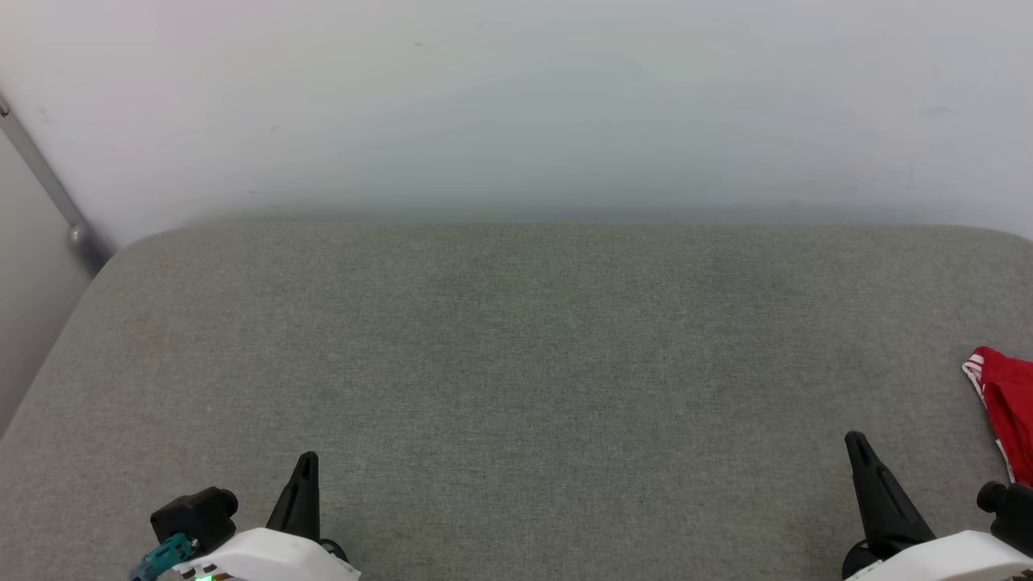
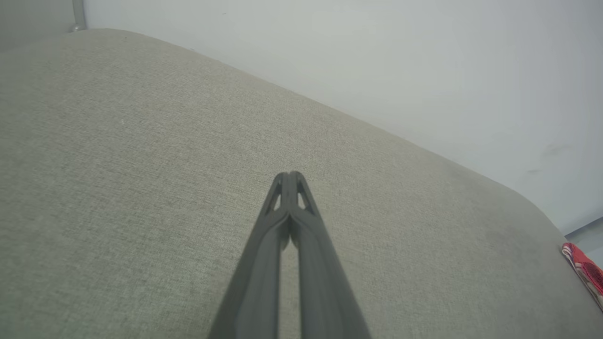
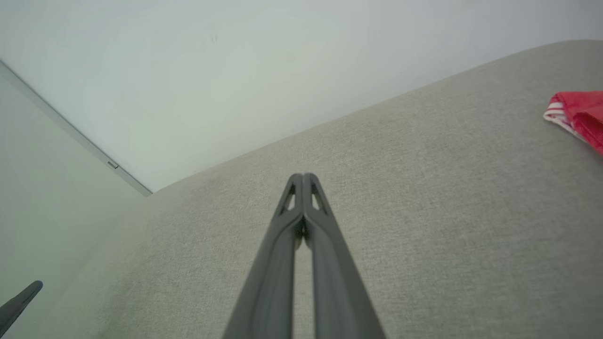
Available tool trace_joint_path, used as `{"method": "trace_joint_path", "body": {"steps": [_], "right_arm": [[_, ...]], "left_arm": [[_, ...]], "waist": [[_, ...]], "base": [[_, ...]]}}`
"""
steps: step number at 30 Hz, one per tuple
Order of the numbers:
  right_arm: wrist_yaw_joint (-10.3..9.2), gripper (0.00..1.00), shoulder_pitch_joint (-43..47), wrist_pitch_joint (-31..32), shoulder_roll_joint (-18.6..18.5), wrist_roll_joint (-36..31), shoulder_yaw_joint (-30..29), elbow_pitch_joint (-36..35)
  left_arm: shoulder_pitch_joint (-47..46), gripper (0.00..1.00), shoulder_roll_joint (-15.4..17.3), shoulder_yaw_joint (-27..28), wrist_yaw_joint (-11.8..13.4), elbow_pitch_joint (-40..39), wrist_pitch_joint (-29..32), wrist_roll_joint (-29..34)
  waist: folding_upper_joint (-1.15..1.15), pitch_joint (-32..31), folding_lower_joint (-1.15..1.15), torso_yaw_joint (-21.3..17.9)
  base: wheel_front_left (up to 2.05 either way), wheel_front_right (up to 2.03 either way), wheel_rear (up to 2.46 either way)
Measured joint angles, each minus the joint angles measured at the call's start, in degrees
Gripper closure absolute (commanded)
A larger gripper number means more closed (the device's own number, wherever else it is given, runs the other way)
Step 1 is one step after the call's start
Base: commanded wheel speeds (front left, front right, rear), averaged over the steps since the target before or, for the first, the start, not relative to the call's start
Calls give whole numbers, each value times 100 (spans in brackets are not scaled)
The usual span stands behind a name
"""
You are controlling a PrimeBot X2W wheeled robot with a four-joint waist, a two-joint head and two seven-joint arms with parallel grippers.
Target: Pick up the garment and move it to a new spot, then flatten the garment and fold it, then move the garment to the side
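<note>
The left gripper (image 1: 307,461) and right gripper (image 1: 855,442) are empty, their fingers pressed together. They point forward, well apart, above the near side of the grey cushion (image 1: 516,363).

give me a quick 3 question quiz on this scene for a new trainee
1. True or false: the left tool is holding the garment.
2. In the head view, where on the grey cushion does the garment lie? A) far left B) centre C) far right edge
3. Fill in: the left tool and the right tool are both ____ (open or shut).
Key: 1 false; 2 C; 3 shut.
</note>
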Motion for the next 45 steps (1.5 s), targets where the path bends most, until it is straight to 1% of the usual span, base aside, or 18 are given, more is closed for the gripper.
{"method": "trace_joint_path", "body": {"steps": [11,20,45], "right_arm": [[0,100,-209,45,-2,998,-23,249],[0,100,-380,78,-2,1717,-44,432],[0,100,-754,154,1,3396,-114,867]], "left_arm": [[-116,100,-186,322,-282,116,211,-794],[-203,100,-318,572,-467,171,375,-1376],[-400,100,-660,1167,-912,312,783,-2720]], "waist": [[0,29,0,-15],[0,53,0,-27],[0,120,0,-61]], "base": [[0,0,0],[0,0,0],[0,0,0]]}}
